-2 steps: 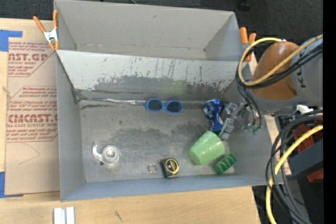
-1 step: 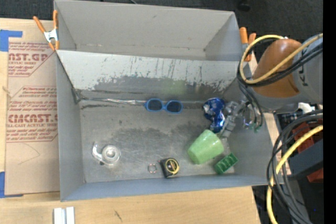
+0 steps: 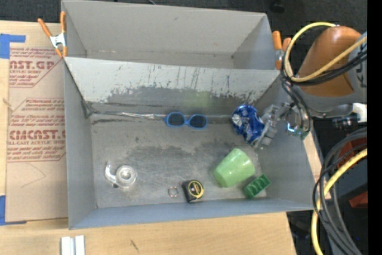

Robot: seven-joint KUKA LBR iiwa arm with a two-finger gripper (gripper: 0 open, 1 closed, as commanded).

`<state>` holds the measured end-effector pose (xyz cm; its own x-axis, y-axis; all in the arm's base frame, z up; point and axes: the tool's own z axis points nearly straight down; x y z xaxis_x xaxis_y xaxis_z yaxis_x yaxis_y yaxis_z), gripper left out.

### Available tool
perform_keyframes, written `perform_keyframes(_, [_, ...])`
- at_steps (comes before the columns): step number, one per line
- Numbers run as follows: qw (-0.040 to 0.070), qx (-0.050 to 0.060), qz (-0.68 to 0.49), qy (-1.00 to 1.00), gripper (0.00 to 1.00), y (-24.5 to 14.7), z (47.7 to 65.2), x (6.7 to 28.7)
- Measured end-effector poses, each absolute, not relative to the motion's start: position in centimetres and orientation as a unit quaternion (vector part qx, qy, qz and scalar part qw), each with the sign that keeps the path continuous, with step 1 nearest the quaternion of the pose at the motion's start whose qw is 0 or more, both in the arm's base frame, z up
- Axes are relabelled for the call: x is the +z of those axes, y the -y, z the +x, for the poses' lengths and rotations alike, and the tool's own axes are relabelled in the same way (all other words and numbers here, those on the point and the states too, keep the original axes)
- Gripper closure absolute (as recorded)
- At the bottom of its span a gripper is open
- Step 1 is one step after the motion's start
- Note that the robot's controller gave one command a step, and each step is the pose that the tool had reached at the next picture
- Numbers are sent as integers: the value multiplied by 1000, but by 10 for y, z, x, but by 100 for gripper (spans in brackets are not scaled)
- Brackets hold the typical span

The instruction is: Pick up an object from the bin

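My gripper (image 3: 267, 128) sits low at the right side of the bin, close to the right wall. A crumpled blue and white foil wrapper (image 3: 246, 122) lies right against its left side, touching it. A light green plastic cup (image 3: 233, 168) lies on its side just below the wrapper, apart from the gripper. A small dark green ridged block (image 3: 256, 186) rests at the cup's lower right, near the bin's front right corner.
Blue goggles (image 3: 185, 121) lie at the middle back of the floor. A black and yellow tape measure (image 3: 193, 190) and a small metal ring (image 3: 172, 191) sit near the front wall. A clear glass piece (image 3: 122, 175) is at the front left.
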<state>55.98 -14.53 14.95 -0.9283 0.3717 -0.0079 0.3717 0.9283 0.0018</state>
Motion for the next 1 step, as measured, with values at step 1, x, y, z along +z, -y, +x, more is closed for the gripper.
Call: perform_keyframes(1, [3, 0, 188, -982, 100, 145, 561, 175])
